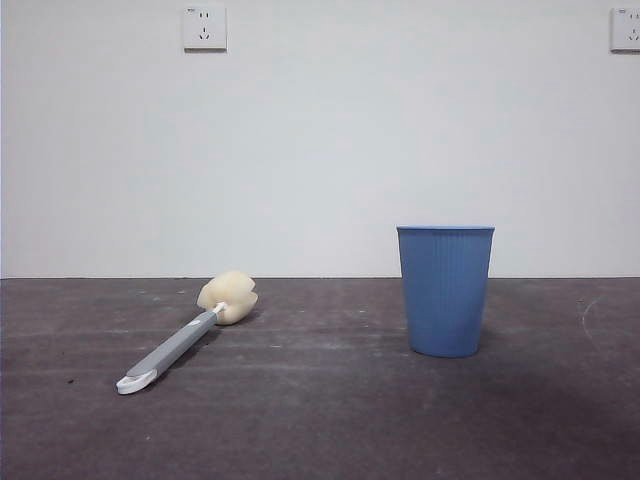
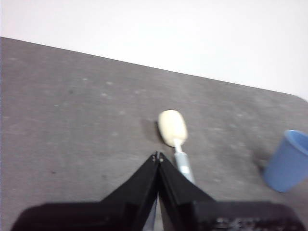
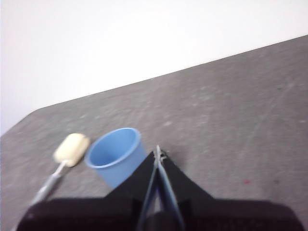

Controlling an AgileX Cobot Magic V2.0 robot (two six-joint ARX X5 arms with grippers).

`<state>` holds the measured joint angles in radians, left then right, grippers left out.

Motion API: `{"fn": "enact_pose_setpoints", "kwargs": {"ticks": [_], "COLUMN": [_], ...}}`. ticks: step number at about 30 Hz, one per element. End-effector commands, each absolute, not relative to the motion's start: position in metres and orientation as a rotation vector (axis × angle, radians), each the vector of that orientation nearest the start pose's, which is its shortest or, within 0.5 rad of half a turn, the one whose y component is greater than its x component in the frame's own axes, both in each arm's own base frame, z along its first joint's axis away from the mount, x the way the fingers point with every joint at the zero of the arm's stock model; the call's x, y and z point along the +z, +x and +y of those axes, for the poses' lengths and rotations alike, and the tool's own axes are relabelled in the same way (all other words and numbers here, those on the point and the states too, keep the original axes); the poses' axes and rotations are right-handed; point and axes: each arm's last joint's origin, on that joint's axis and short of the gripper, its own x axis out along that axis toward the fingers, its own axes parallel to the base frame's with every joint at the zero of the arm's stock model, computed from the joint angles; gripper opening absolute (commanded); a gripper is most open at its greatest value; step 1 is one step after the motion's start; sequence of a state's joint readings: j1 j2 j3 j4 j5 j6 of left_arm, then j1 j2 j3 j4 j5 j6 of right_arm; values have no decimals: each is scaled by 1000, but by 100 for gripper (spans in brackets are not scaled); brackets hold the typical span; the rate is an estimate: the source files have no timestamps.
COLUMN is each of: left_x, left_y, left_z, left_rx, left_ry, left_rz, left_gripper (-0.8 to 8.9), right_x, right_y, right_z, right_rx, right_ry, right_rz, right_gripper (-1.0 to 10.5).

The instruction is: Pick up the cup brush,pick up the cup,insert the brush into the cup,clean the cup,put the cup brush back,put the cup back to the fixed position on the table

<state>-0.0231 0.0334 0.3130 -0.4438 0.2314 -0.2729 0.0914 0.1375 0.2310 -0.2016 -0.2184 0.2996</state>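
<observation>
White wall with two outlets (image 1: 204, 27) behind a dark grey surface (image 1: 320, 420). Cup brush (image 1: 185, 335) lies flat, well apart from the upright blue cup (image 1: 446, 290). Left end effector (image 2: 158, 157) hangs clenched above the brush handle; right end effector (image 3: 158, 153) is clenched empty above the cup.

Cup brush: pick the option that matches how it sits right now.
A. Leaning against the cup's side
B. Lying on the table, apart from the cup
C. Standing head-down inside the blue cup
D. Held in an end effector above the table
B: the cup brush lies flat on the table, with a clear gap to the upright cup, and no end effector touches it.
</observation>
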Motion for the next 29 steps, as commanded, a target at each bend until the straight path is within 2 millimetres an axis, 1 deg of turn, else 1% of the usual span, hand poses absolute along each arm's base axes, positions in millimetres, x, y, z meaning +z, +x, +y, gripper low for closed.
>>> {"fn": "enact_pose_setpoints", "kwargs": {"ticks": [1,5,8,12,15,18,21,27,29], "left_x": [240,268,285,302,312,318,320,319,320], "left_y": [63,57,57,60,60,60,60,57,57], "left_z": [-9,-11,-13,-14,-15,-15,-15,-16,-16], "left_rx": [-269,-335,-378,-440,-461,-475,-487,-499,-500], "left_ry": [-315,-321,-318,-300,-268,-238,-202,-196,-196], "left_rz": [231,298,363,479,569,658,729,778,778], "left_gripper": [-6,-6,-6,-6,-6,-6,-6,-7,-3], "right_x": [230,263,288,319,334,343,346,344,344], "right_y": [91,89,87,82,79,77,78,83,83], "right_z": [16,18,19,19,19,19,19,20,20], "right_rx": [331,404,459,491,504,517,520,523,524], "right_ry": [318,268,219,133,76,42,40,39,39], "right_rz": [205,305,377,484,571,654,710,765,765], "right_gripper": [-12,-12,-12,-12,-12,-12,-12,-11,7]}}
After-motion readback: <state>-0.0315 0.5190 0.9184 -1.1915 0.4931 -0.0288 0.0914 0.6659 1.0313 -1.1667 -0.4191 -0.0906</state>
